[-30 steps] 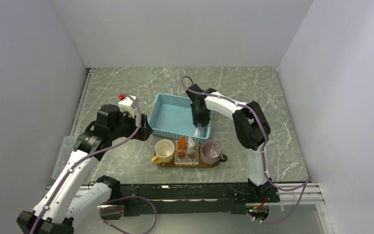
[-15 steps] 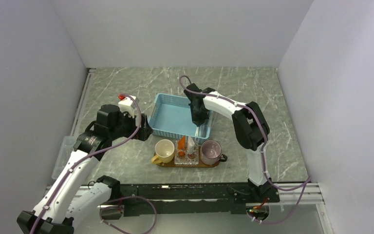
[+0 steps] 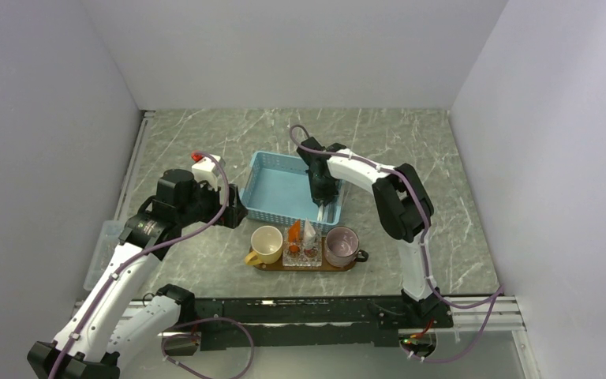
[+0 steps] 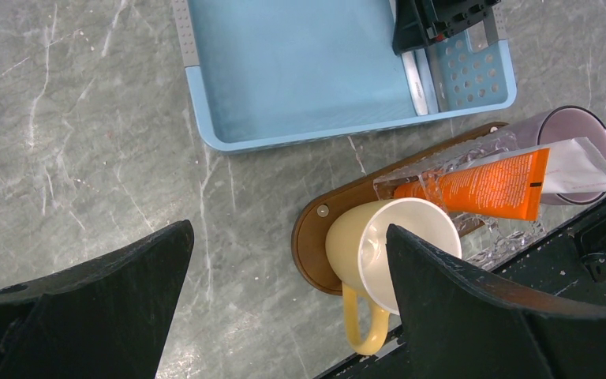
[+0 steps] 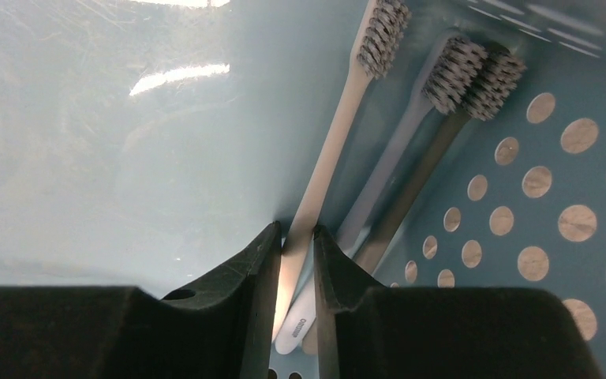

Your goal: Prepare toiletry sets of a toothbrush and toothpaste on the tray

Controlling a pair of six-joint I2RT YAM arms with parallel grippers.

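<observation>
My right gripper reaches down into the right end of the blue basket, closing on the handle of a pale toothbrush that lies on the basket floor. Two darker toothbrushes lie beside it against the perforated wall. An orange toothpaste tube and a white one lean in a clear glass holder on the brown wooden tray. My left gripper hangs open and holds nothing, left of the basket, above the table and the yellow mug.
A yellow mug stands on the tray's left end and a purple mug on its right end. The tray lies just in front of the basket. A pale container sits at the table's left edge.
The right arm has edged slightly left over the basket's right end. The left arm has stayed still.
</observation>
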